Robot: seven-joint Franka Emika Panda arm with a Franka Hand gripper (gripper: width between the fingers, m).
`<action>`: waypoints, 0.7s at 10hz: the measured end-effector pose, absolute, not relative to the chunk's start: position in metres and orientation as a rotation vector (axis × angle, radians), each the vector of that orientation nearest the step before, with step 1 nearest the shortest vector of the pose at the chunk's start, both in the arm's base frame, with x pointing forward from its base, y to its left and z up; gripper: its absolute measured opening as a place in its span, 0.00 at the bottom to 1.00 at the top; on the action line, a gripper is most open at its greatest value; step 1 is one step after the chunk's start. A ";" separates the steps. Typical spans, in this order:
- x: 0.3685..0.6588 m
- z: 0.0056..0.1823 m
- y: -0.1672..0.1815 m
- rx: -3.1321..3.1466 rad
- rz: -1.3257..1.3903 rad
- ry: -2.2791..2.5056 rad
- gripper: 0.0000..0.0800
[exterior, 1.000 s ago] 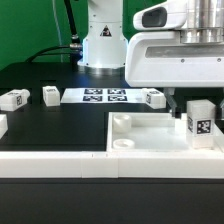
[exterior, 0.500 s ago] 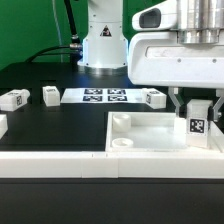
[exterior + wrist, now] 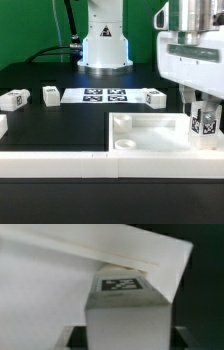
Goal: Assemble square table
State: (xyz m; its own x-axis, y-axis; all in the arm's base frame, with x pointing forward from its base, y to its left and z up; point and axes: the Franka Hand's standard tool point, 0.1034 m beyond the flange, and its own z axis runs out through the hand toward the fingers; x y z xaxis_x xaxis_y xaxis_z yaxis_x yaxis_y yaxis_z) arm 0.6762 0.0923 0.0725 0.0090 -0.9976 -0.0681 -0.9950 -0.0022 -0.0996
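Narrowed now, my claw [image 3: 206, 108] clamps the short white tagged leg [image 3: 207, 124], which could slip off-centre and topple at the corner of the white square plastic tabletop [image 3: 155, 128].

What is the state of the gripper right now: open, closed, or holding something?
Gripper: closed on a white tagged leg, which stands upright between its fingers.

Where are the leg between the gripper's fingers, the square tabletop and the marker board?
leg [image 3: 207, 123]: exterior view, its tagged front face.
square tabletop [image 3: 155, 130]: exterior view, its bare inner floor.
marker board [image 3: 105, 96]: exterior view, its middle, among the tags.
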 end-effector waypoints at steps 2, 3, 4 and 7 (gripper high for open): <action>0.675 0.072 0.093 -2.039 -0.017 2.230 0.36; 0.675 0.072 0.093 -2.003 -0.012 2.263 0.36; 0.675 0.072 0.093 -1.927 -0.003 2.329 0.36; 0.673 0.072 0.094 -1.588 0.035 2.553 0.36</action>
